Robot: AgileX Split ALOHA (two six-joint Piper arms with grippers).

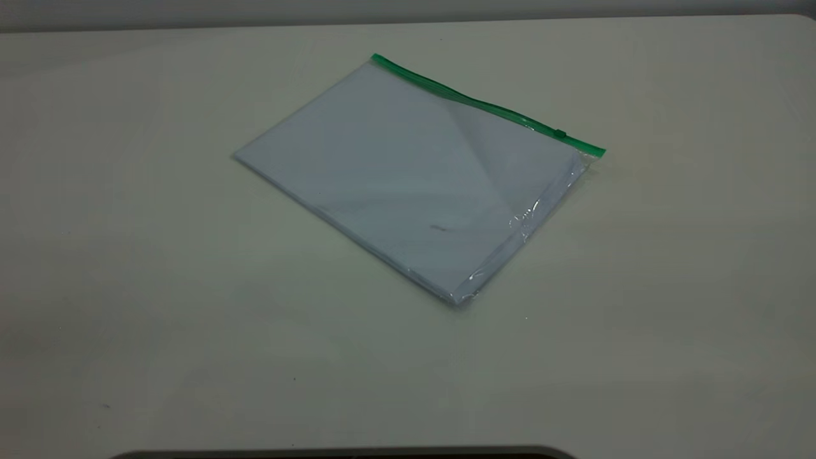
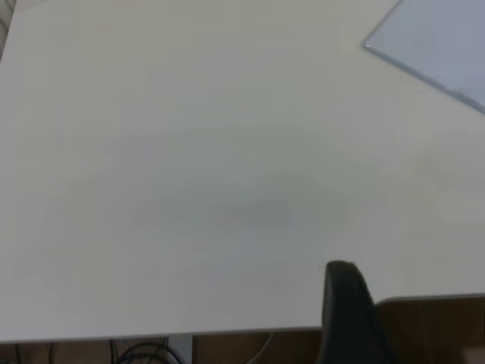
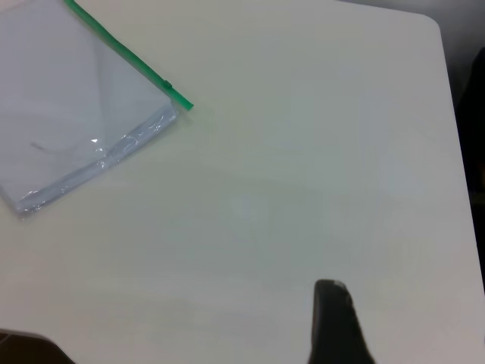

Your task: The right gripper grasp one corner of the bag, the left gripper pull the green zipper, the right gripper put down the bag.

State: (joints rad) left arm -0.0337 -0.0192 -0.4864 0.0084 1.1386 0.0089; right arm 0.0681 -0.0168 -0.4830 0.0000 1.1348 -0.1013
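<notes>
Bag of white paper lies flat near the middle of the table, untouched; its green zipper runs along the far edge, slider close to the right-hand corner; no step looks begun. Left gripper and right gripper each show one dark finger, well apart from the bag; I cannot tell whether either is open or closed. Next, the right gripper likely must reach a corner.

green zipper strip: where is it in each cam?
Exterior view: the green zipper runs along the bag's far edge, centre-right, slider near its right end.
Left wrist view: not in it; only a bag corner shows at the upper right.
Right wrist view: upper left, along the bag's edge.
Shared landmark: the bag on the white table.
</notes>
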